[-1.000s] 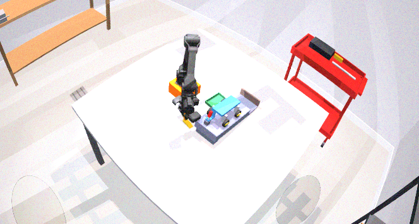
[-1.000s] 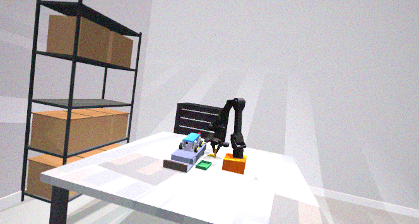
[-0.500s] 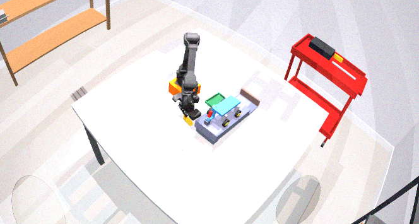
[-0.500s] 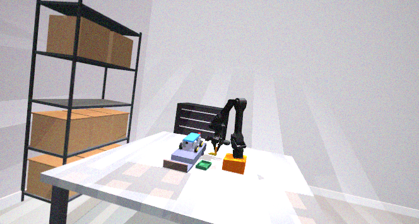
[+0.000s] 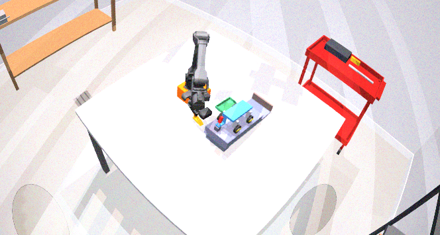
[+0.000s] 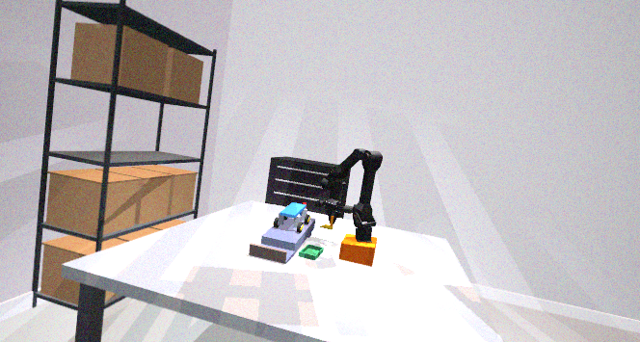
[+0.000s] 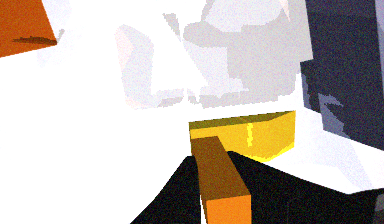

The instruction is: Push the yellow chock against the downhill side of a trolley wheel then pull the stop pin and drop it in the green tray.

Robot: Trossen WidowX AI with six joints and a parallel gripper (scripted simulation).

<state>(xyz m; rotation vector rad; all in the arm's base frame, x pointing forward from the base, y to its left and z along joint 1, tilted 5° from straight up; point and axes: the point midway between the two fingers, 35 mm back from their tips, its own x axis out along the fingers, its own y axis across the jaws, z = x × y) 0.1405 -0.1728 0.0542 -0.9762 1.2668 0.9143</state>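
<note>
In the middle of the top view, the gripper (image 5: 196, 115) (image 6: 332, 216) (image 7: 209, 162) has its jaws closed on the orange handle (image 6: 332, 221) (image 7: 221, 170) of the yellow chock (image 5: 198, 120) (image 6: 328, 226) (image 7: 244, 137). Whether the underside of the chock touches the white table (image 5: 185, 159) (image 6: 410, 271) is not possible to tell. The chock is to the left of the ramp (image 5: 217, 140) (image 6: 277, 242) (image 7: 344, 75) in the top view, apart from its near left edge, with a narrow strip of table between. In the wrist view, the dark side of the ramp fills the upper right, while the table spreads widely at the left; the orange base block (image 5: 182, 91) (image 6: 358, 255) (image 7: 19, 25) enters only at the upper left corner. The blue-topped trolley (image 5: 238, 110) (image 6: 293, 210) stands on the ramp, and the red-headed stop pin (image 5: 220, 120) (image 6: 305, 203) is at its lower left end in the top view. At the opposite end of the ramp, the brown end board (image 5: 262, 101) (image 6: 268, 252) rises. The green tray (image 5: 226, 104) (image 6: 310, 252) lies just beside the ramp's long edge, above the trolley's left part in the top view. More table spreads below the ramp in that frame.
</note>
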